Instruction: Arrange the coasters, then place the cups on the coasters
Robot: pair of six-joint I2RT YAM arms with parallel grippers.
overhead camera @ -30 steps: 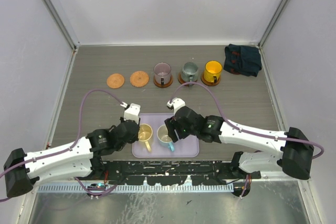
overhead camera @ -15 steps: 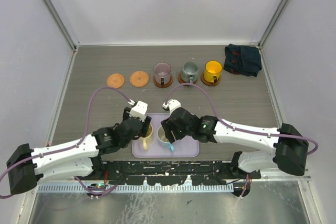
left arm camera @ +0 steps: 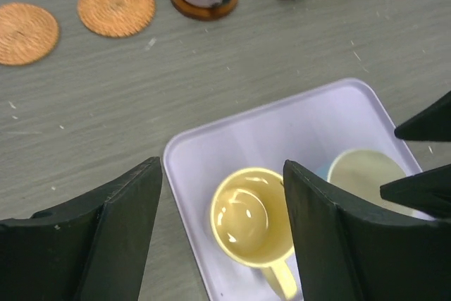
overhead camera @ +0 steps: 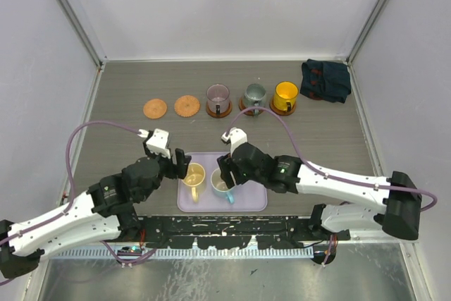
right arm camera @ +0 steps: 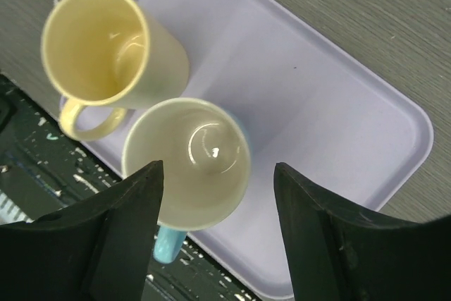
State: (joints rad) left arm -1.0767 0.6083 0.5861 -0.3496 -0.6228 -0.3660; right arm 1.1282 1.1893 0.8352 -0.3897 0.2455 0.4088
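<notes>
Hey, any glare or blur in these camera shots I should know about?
Top external: even, soft light, sharp, only faint shadows on the table. Left wrist: bright glints inside the cream-yellow cup; the fingers are black and detail-less. Right wrist: a glint in the white cup, near edges slightly soft.

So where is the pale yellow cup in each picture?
Top view: pale yellow cup low middle, on the left of the purple tray.
Left wrist: cup at bottom centre.
Right wrist: cup at top left.
Shared landmark: the purple tray under it, beside the white cup.
</notes>
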